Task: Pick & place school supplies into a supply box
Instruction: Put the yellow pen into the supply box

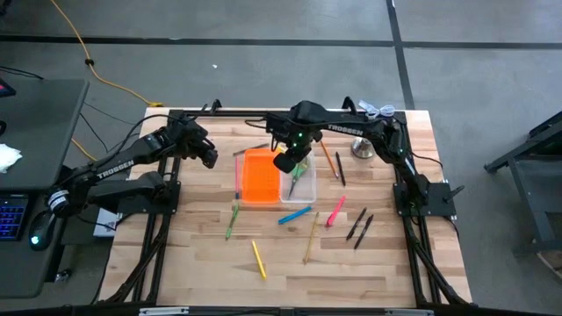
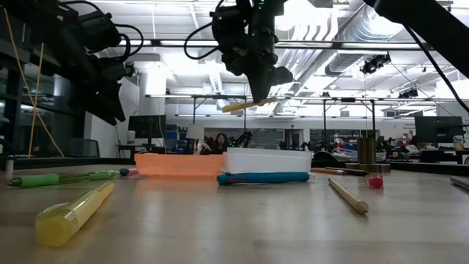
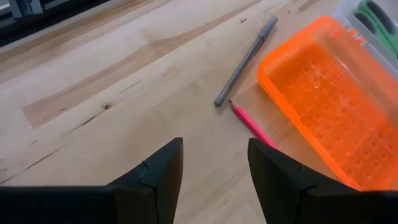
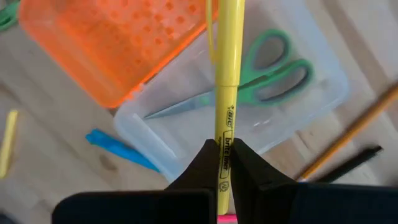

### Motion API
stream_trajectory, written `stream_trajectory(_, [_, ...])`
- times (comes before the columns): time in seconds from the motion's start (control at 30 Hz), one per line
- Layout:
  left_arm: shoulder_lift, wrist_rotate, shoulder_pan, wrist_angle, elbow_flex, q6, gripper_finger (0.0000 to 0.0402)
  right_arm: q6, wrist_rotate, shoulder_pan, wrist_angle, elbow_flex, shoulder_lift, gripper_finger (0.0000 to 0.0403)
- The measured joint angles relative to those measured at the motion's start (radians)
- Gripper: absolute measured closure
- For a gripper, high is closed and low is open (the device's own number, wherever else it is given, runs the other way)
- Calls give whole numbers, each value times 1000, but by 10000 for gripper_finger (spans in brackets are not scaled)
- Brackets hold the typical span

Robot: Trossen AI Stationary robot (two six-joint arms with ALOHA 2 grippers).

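From above, my right jaws (image 1: 291,163) hang over the box (image 1: 274,178); most pens lie loose on the bench (image 1: 386,254). Low, the highlighter (image 2: 245,105) rides above it. My left jaws (image 3: 211,177) gape empty. My right wrist shows me clenching the highlighter over the scissors (image 4: 252,78), already boxed.

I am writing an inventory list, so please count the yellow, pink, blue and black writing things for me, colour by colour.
Yellow plastic highlighters: 2 (one held in the right tool, one lying loose)
Pink: 2 (thick pink marker, thin pink pencil)
Blue plastic marker: 1
Thin black pens: 3
Total: 8
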Motion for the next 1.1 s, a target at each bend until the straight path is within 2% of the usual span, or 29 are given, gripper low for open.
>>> stream_trajectory(0.27, [-11,1,0,-21,0,62,192,166,75,52,-3,0,0,397])
stream_trajectory(0.5, [-93,10,0,2,0,112,192,318,128,92,-3,-1,0,396])
stream_trajectory(0.8, [-267,202,0,5,0,163,192,451,173,125,-3,-1,0,400])
stream_trajectory(0.97, [-373,262,0,1,0,192,192,523,193,131,-2,-1,0,395])
stream_trajectory(1.1, [-447,268,0,-6,0,192,192,567,195,134,4,-1,1,395])
